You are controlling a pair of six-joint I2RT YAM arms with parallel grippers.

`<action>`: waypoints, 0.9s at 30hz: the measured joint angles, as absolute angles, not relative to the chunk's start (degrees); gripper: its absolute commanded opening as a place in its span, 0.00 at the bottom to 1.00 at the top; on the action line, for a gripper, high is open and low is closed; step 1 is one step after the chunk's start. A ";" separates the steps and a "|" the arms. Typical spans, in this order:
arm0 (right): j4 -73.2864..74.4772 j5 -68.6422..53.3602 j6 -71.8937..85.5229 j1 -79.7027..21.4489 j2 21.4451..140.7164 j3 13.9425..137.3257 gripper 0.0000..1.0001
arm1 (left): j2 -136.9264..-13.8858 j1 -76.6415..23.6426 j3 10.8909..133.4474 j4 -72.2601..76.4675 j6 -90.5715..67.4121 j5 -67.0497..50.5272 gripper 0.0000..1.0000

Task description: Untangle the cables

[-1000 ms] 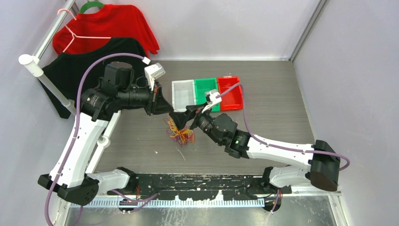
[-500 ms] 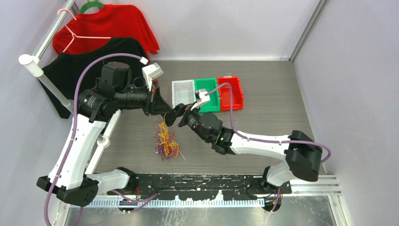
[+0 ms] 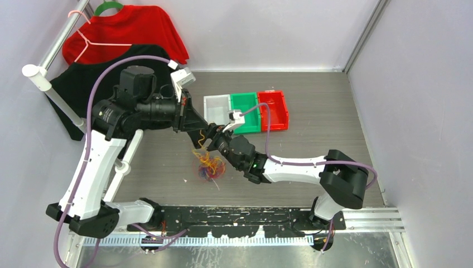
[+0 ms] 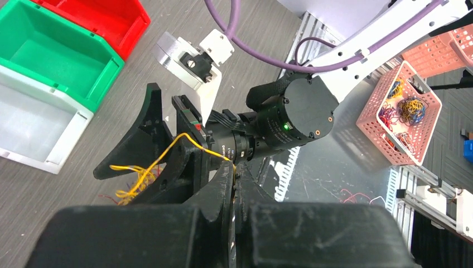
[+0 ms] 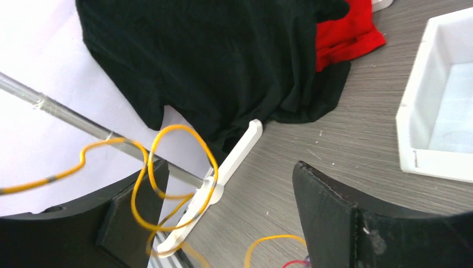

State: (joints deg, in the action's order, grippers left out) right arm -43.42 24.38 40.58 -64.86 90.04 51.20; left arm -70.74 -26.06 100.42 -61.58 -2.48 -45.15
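Observation:
The cables (image 3: 207, 165) are a small tangle of thin orange, red and purple wires hanging just above the table, below both grippers. My left gripper (image 3: 202, 129) is shut on one orange wire (image 4: 189, 140), which runs from its tips (image 4: 235, 167) down to the tangle (image 4: 131, 181). My right gripper (image 3: 215, 139) is right beside it with its jaws open. In the right wrist view the gripper (image 5: 228, 206) is wide open, and loops of orange wire (image 5: 173, 178) hang in front of its left finger (image 5: 128, 218), not pinched.
White (image 3: 217, 111), green (image 3: 245, 107) and red (image 3: 274, 109) bins stand behind the grippers. A red shirt (image 3: 128, 30) and a black shirt (image 3: 95, 78) hang on a rack at far left. A pink basket (image 4: 399, 111) holding more wire bundles sits off the table.
The right gripper has moved left, close to the left gripper. The tangle first spread out lower left, then drew back up into a tighter bunch under the grippers.

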 measured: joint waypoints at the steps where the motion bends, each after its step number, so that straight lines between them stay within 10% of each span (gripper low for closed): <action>1: -43.48 25.04 40.66 -64.88 90.04 51.09 0.82 | -70.94 -26.15 100.53 -61.58 -2.50 -45.23 0.00; 27: -40.64 32.88 42.46 -64.93 89.62 38.46 0.73 | -75.85 -26.41 120.70 -63.26 2.04 -42.41 0.00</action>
